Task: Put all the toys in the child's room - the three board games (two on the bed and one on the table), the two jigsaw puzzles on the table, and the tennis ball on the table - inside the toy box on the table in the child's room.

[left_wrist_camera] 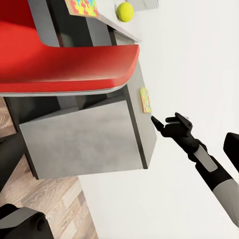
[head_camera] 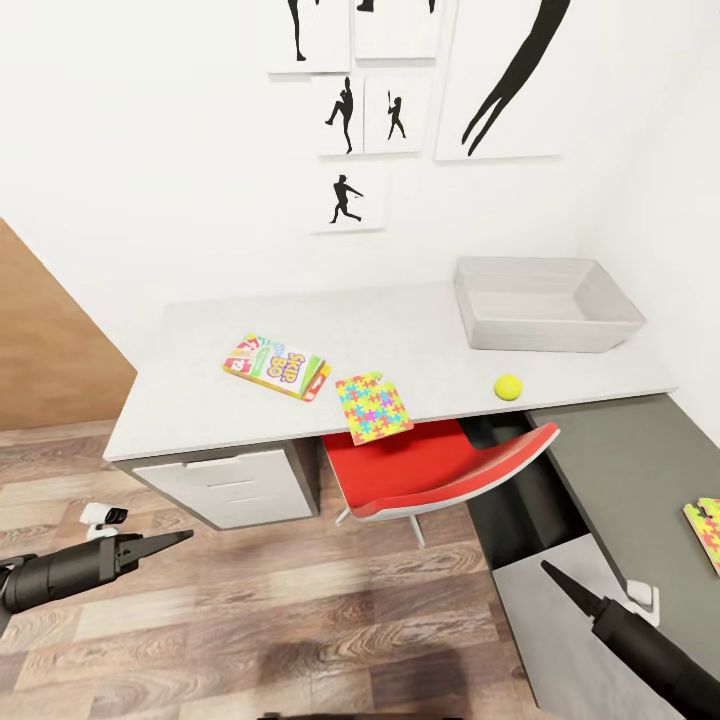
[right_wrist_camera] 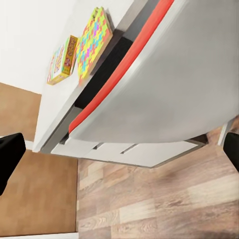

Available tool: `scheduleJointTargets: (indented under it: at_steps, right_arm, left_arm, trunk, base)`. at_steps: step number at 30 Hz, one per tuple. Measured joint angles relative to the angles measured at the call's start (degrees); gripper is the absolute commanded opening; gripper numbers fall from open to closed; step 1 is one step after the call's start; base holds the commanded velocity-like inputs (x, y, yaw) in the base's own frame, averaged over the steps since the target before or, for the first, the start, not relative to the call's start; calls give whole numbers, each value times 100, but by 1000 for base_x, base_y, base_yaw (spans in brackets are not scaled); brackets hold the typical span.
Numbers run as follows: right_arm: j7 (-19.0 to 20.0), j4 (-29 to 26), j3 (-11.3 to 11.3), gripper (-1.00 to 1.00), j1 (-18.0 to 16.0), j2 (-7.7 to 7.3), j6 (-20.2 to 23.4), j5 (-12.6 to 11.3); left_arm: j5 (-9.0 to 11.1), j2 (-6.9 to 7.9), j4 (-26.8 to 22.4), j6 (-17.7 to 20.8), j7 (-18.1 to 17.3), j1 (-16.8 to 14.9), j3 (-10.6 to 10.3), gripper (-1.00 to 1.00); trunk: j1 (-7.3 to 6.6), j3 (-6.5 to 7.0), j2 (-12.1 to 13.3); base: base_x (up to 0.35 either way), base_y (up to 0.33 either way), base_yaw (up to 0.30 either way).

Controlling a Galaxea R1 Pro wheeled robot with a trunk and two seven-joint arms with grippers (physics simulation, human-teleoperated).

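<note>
Red chair (head_camera: 440, 475) hides table (head_camera: 200, 400) underside; 2nd puzzle (head_camera: 706, 532) cut off.

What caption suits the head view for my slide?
Empty toy box, SKIP BO box, jigsaw and tennis ball on the table.

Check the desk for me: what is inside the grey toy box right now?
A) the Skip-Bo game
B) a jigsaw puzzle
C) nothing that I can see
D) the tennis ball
C: in the head view the toy box shows only bare grey floor, while the tennis ball, the Skip-Bo game and a jigsaw puzzle lie on the table outside it.
</note>
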Motion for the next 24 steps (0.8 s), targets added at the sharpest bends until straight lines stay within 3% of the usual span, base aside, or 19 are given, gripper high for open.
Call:
scheduleJointTargets:
  at_steps: [18,24]
  right_arm:
    - [22,-69,21,100,0,41,-31,0]
    - [50,-371,20,100,0,59,23,-41]
  left_arm:
    - [2,7,0,14,0,0,19,100]
    - [-11,23,3,100,0,0,17,100]
  trunk:
    - [0,59,0]
    - [0,111,0]
  base:
    - [0,0,0]
    - [0,0,0]
